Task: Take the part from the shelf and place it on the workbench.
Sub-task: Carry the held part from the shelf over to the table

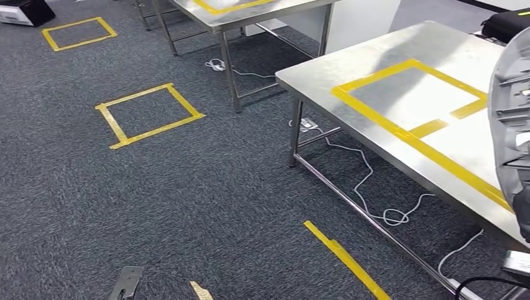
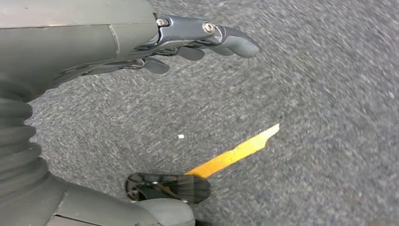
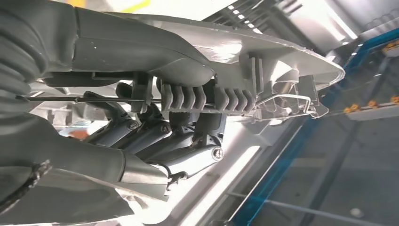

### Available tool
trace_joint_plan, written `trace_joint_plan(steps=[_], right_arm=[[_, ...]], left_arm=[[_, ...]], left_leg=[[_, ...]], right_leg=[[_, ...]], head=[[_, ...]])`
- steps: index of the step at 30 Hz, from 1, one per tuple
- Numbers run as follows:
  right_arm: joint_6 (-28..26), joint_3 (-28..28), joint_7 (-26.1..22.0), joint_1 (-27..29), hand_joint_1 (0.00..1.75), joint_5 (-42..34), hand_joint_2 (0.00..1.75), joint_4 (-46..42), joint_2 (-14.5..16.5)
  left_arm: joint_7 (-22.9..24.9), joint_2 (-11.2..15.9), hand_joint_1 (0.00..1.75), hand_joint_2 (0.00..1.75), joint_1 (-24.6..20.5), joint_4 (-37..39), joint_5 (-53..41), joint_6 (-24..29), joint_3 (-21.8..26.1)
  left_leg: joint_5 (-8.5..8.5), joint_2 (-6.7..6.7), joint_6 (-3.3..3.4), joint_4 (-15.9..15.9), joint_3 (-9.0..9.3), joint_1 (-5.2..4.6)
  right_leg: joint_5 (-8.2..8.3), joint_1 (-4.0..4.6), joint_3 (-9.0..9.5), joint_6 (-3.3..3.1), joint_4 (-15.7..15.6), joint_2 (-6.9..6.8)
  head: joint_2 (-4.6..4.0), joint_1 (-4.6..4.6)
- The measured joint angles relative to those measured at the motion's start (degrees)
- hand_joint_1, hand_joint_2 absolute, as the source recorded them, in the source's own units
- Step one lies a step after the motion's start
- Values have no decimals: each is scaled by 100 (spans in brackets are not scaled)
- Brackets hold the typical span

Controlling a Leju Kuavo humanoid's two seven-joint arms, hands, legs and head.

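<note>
I'm looking down from the head camera at dark grey carpet with yellow tape squares marked on it, and the steel workbench sits off to my right, its top carrying a yellow tape outline. At the right edge of that view I can see the part, a pale grey ribbed plastic piece, held up above the near end of the workbench and partly cut off by the frame. My right wrist camera gives me the close look: the right hand has the part clamped, the thick grey thumb lying along one face and the darker fingers curled in against the ribbed underside, so the part is gripped between them. The part's curved rim juts out well past the fingertips. Over on the other side, my left hand hangs low over the carpet, holding nothing, its dark fingers stretched out nearly straight and lying close beside one another with small gaps between them. Below it on the floor runs a strip of yellow tape. A white cable trails on the carpet under the workbench, and a second steel table stands farther back.
</note>
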Motion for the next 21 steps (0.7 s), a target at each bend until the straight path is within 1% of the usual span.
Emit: trace_joint_plan(steps=[1, 2, 3, 4, 5, 6, 7, 8, 9, 10, 11, 12, 13, 14, 15, 16, 17, 18, 19, 20, 21], right_arm=[[2, -2, 1, 3, 175, 2, 175, 27, 0], [2, -4, 1, 7, 175, 3, 175, 55, 0], [2, -5, 1, 14, 175, 5, 175, 83, 0], [2, -5, 1, 22, 175, 7, 175, 109, 0], [2, -7, 1, 29, 175, 7, 175, 132, 0], [2, -7, 1, 32, 175, 8, 175, 153, 1], [2, -8, 1, 29, 175, 9, 175, 173, 1], [1, -10, 1, 26, 175, 11, 175, 189, 2], [1, -15, 1, 27, 175, 14, 175, 201, 2], [1, -21, 1, 35, 175, 17, 175, 211, 2], [1, -29, 1, 52, 175, 18, 175, 220, 2], [2, -38, 1, 67, 175, 19, 175, 230, 2], [3, -44, 1, 73, 175, 20, 175, 240, 2], [7, -48, 2, 74, 175, 22, 175, 250, 2], [14, -49, 2, 70, 175, 27, 175, 261, 2], [25, -48, 4, 68, 175, 33, 175, 273, 2], [38, -48, 7, 71, 175, 43, 175, 284, 2], [53, -47, 16, 74, 175, 59, 175, 298, 2], [69, -46, 30, 77, 175, 77, 175, 312, 2], [84, -46, 48, 79, 175, 97, 175, 327, 2], [96, -45, 64, 78, 175, 115, 175, 340, 2]], left_arm=[[0, 0, 0, 175, 8, 0, -1, -5, 0], [0, 1, 0, 175, 14, 0, -1, -8, 0], [-1, 2, 0, 175, 15, 0, 0, -9, 0], [-2, 5, 0, 175, 13, 0, 1, -10, 0], [-4, 13, 0, 175, 10, 0, 1, -11, 0], [-7, 21, 0, 175, 7, 0, 2, -11, 0], [-9, 29, 0, 175, 6, 0, 2, -11, 0], [-11, 34, 0, 175, 4, 0, 2, -11, -1], [-13, 34, 0, 175, 2, 0, 2, -11, -1], [-14, 32, 0, 175, 2, 0, 2, -11, -2], [-15, 26, 0, 175, -2, 0, 2, -11, -2], [-17, 23, 0, 175, -5, 0, 2, -11, -2], [-18, 23, 0, 175, -8, 0, 2, -11, -1], [-19, 25, 0, 175, -10, 0, 2, -11, -1], [-20, 31, 0, 175, -6, 0, 2, -13, 0], [-20, 32, 0, 175, 1, 0, 1, -17, 0], [-20, 32, 0, 175, 10, 0, 1, -25, 0], [-20, 32, 0, 175, 15, 0, 0, -37, 0], [-20, 32, 0, 175, 16, 0, -2, -51, 0], [-20, 32, 0, 175, 13, 0, -5, -63, 0], [-20, 32, 0, 175, 9, 0, -10, -73, 0]], left_leg=[[-108, -18, -6, 322, -141, 7], [-108, -25, -3, 476, -212, 11], [2, -36, 9, 424, -194, 12], [206, -63, 29, 158, -80, 12], [432, -134, 54, -220, 79, 13], [594, -245, 81, -558, 224, 17], [694, -348, 101, -825, 330, 22], [713, -426, 115, -973, 380, 26], [693, -448, 124, -1019, 387, 26], [695, -415, 135, -1065, 386, 25], [702, -363, 157, -1099, 385, 32], [723, -310, 183, -1131, 385, 36], [747, -254, 214, -1165, 389, 40], [764, -198, 239, -1188, 392, 37], [768, -146, 254, -1193, 390, 22], [768, -84, 265, -1191, 388, 9], [766, -23, 269, -1189, 387, -2], [764, 41, 272, -1188, 388, -10], [763, 97, 272, -1187, 389, -13], [759, 149, 267, -1184, 392, -15], [752, 194, 257, -1177, 395, -21]], right_leg=[[2, 1, -1, -4, 1, 62], [3, 1, -1, -5, 2, 128], [5, 1, 1, -5, 4, 196], [6, 1, 5, -3, 5, 263], [8, -3, 6, 0, 6, 325], [13, -5, 0, 12, 7, 377], [23, -7, -20, 32, 16, 434], [37, -12, -54, 59, 24, 480], [59, -18, -93, 96, 26, 529], [81, -25, -127, 135, 23, 580], [82, -33, -164, 168, 25, 578], [44, -29, -206, 194, 66, 505], [-58, -19, -281, 210, 208, 383], [-214, -11, -400, 217, 463, 238], [-401, -2, -561, 224, 837, 122], [-566, -3, -734, 232, 1234, 73], [-656, -4, -862, 240, 1529, 56], [-651, -4, -908, 246, 1647, 48], [-540, -4, -832, 247, 1518, 34], [-360, -3, -649, 242, 1185, -11], [-199, 3, -422, 235, 763, -122]], head=[[0, 0], [0, 1], [0, 0], [0, -1], [0, 0], [0, 2], [0, 2], [0, 2], [0, 2], [0, 0], [0, 1], [0, 10], [0, 22], [0, 36], [0, 48], [0, 52], [0, 51], [0, 50], [0, 50], [0, 50], [0, 52]])
